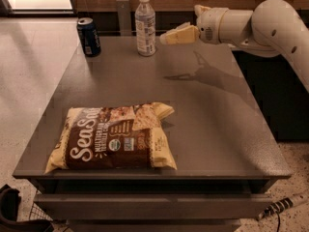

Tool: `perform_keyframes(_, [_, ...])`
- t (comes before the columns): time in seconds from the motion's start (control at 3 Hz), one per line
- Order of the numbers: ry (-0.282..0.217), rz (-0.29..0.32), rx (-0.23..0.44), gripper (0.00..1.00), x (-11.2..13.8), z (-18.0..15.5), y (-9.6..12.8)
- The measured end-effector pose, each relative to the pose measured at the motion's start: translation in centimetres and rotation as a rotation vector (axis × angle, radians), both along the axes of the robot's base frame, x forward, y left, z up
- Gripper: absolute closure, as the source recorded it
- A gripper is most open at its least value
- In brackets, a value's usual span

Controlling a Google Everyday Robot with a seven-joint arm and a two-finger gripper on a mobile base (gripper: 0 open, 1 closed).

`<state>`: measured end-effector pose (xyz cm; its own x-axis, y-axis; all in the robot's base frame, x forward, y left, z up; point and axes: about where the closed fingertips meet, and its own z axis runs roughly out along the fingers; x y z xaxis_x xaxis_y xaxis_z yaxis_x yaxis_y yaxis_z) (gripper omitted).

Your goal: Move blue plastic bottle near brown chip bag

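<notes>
The blue plastic bottle (145,25), clear with a white cap and a pale label, stands upright at the far edge of the grey table (212,129). The brown chip bag (112,138), brown and yellow with white "Sea Salt" lettering, lies flat near the table's front left. My gripper (166,37) hovers above the table just to the right of the bottle, its tip pointing left at it, a small gap away. It holds nothing.
A short dark blue soda can (89,36) stands at the table's far left corner. A dark cabinet (280,100) stands to the right of the table. A wood-panelled wall runs behind. A cable (280,208) lies on the floor at bottom right.
</notes>
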<state>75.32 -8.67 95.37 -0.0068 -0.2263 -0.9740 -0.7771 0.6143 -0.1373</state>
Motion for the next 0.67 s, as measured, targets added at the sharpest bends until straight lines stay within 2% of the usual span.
perform_keyframes(0.67, [-0.052, 0.023, 0.131, 0.0, 6.2, -1.6, 6.0])
